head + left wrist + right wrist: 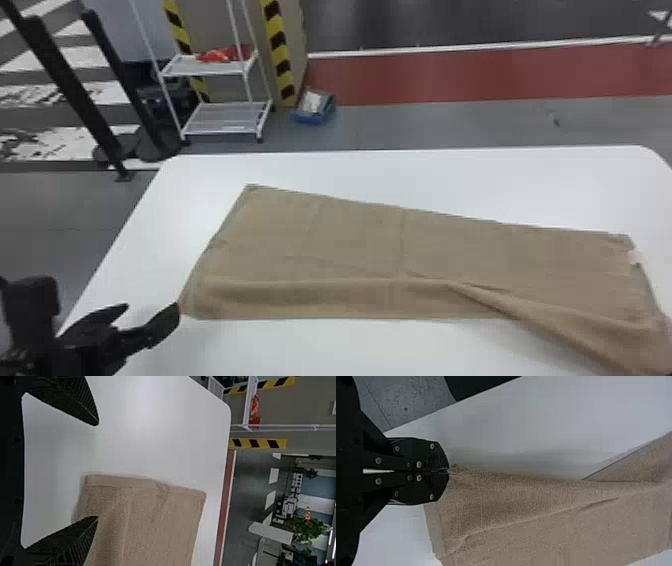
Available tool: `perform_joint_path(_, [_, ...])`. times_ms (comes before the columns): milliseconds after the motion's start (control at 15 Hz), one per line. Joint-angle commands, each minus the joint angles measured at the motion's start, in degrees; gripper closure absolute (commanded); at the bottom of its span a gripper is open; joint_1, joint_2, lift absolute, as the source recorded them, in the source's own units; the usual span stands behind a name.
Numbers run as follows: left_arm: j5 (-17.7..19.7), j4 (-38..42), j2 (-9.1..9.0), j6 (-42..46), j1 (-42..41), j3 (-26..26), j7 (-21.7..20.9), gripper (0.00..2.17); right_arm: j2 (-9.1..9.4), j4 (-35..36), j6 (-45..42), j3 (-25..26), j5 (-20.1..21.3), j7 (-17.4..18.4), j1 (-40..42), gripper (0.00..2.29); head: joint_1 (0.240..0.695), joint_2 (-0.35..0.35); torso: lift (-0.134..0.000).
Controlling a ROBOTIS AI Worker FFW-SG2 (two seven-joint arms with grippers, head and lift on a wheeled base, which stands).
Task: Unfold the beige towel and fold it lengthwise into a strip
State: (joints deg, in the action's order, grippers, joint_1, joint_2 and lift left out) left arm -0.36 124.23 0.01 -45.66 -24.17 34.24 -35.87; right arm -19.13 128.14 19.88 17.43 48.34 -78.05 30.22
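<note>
- Closing the left side is what the coming move turns on, as I judge it: the near left corner (194, 311) of the beige towel (350, 240) lies just to the right of my left gripper (151, 307), and this gripper is clearly the nearer one to it.
- The towel's long axis runs across the white table (400, 175) from left to right, its right end slanting back toward me.
- My left gripper is released, its two fingers well parted, with nothing between them that I would call a hold. One fingertip sits over or against the towel's edge in the left wrist view; whether it touches, I cannot tell.
- My right gripper (448, 471) is clenched on the towel, grasping its near right corner, and the cloth slopes away from the fingertips in a raised ridge.
- From that right gripper, the rest of the towel stretches leftward and away from me, spread wide, with a soft ripple along its near side.
- The next step calls, I think, for a pinch on the near left corner, then both corners carried away from me toward the far long edge. A shallow pinch could slip or skew the strip.
</note>
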Motion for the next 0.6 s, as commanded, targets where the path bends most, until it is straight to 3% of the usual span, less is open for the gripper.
perform_joint_path(0, [-0.1,0.2,0.08,0.4,0.0,-0.2,-0.5,0.02,0.23,1.4,1.2,3.0,-4.2,-0.3,-0.9,1.45,0.695,0.131,-0.126])
perform_joint_path(133, [-0.4,0.0,0.87,1.9,0.2,-0.2,-4.2,0.03,0.49,2.6,2.1,6.4,-8.8,-0.3,-1.7,1.45,0.695,0.12,-0.126])
perform_joint_path(200, [-2.7,-0.4,2.01,5.6,0.5,-0.2,-9.2,0.05,0.49,2.7,2.2,7.6,-9.7,-0.3,-1.7,1.45,0.695,0.098,-0.126])
perform_joint_path(400, [-16.0,-2.1,5.62,16.9,1.4,-3.1,-18.8,0.08,0.49,2.7,2.6,8.0,-9.7,-0.3,-1.6,1.45,0.695,0.044,-0.126])
perform_joint_path(533, [-22.7,-4.8,9.83,17.9,3.3,-3.5,-27.8,0.08,0.41,2.7,2.6,7.7,-9.7,-0.3,-1.6,1.45,0.695,0.03,-0.126])
